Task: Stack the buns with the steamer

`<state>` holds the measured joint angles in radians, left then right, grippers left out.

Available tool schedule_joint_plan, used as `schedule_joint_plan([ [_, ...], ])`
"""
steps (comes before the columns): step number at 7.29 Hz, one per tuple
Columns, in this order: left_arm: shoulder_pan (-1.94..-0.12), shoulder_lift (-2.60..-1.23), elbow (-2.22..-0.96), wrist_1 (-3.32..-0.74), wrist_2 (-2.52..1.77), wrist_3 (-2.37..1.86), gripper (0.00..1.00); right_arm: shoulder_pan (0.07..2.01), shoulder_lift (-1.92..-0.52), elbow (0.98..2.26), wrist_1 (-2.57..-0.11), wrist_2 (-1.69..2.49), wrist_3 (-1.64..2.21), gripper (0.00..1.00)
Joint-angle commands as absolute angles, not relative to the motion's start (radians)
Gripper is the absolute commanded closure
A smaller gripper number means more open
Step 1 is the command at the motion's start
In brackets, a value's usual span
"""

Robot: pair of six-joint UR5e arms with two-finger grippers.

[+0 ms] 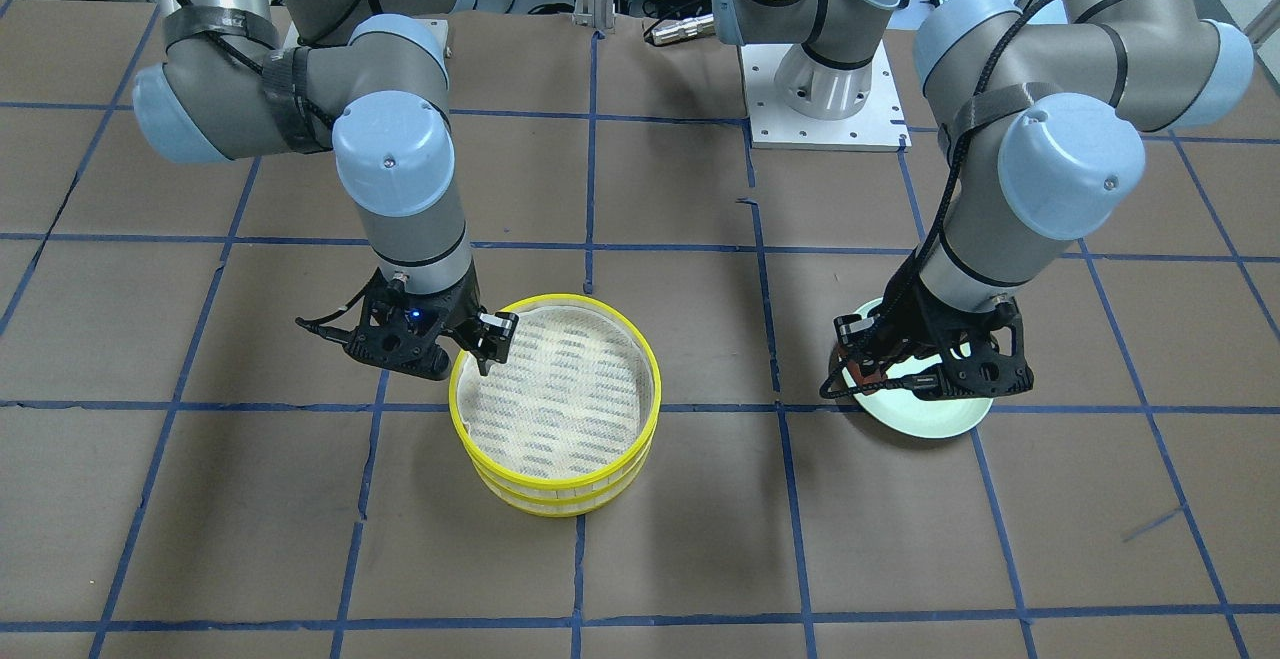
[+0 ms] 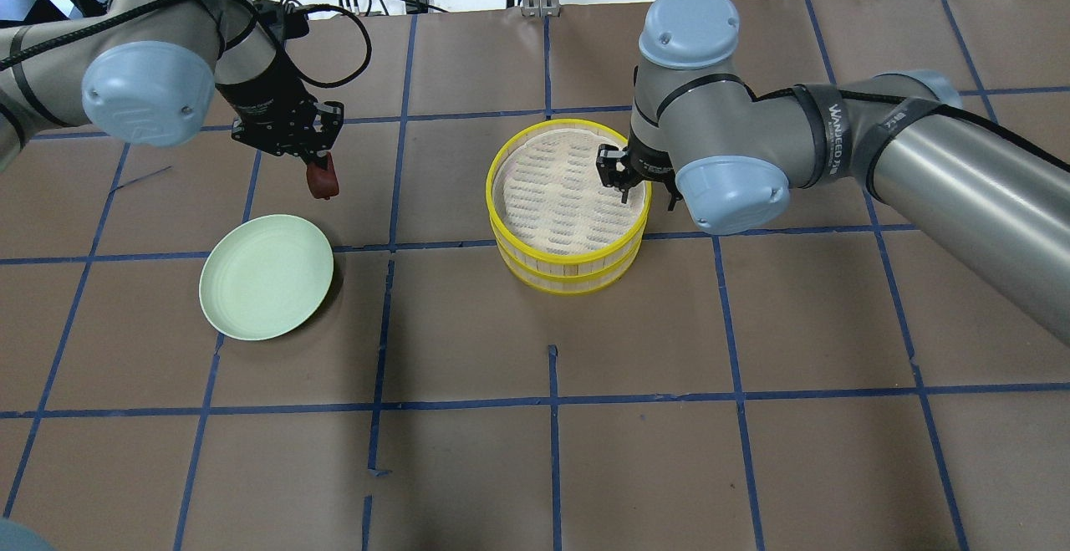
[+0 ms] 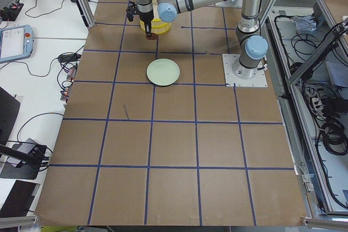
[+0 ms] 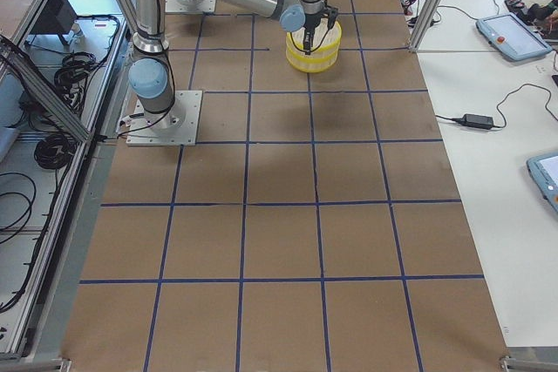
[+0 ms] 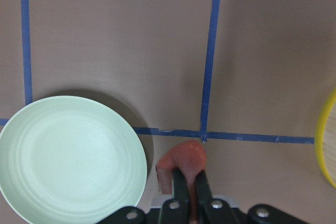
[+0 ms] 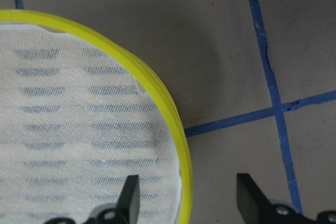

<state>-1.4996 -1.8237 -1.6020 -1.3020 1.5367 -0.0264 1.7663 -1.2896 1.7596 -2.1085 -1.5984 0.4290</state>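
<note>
Left pincer (image 2: pixel 319 165) grips the reddish-brown bun (image 2: pixel 323 182), long axis pointing down.

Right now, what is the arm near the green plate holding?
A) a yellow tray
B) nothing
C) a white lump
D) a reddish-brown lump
D: the left end effector is shut on the reddish-brown bun, beside the pale green plate.
</note>
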Motion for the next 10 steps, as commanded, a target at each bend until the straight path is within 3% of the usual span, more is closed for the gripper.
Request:
schedule_joint_plan([
  [1,-1.596,-1.827,-1.527,-1.328,1.517,-0.162,0.99,1.726,-1.377,1.673,-1.887,-1.600,0.346,0.01],
  [4,-1.805,-1.842,-1.471,-1.325,1.483,-0.420,0.99,1.582,-1.524,1.629,-1.683,-1.583,0.188,0.00],
  [7,-1.906,-1.937,-1.488,-1.243,1.380,-0.528,0.96,1.537,-1.549,1.571,-1.597,-1.560,0.133,0.00],
  [8,-1.916,-1.971,-1.489,-1.223,1.379,-0.540,0.91,1.537,-1.548,1.571,-1.598,-1.540,0.133,0.00],
  [9,-1.922,-2.011,-1.497,-1.160,1.370,-0.548,0.50,1.537,-1.548,1.572,-1.600,-1.529,0.133,0.00],
  [10,-1.939,-2.019,-1.500,-1.152,1.377,-0.545,0.27,1.539,-1.549,1.574,-1.600,-1.532,0.133,0.00],
])
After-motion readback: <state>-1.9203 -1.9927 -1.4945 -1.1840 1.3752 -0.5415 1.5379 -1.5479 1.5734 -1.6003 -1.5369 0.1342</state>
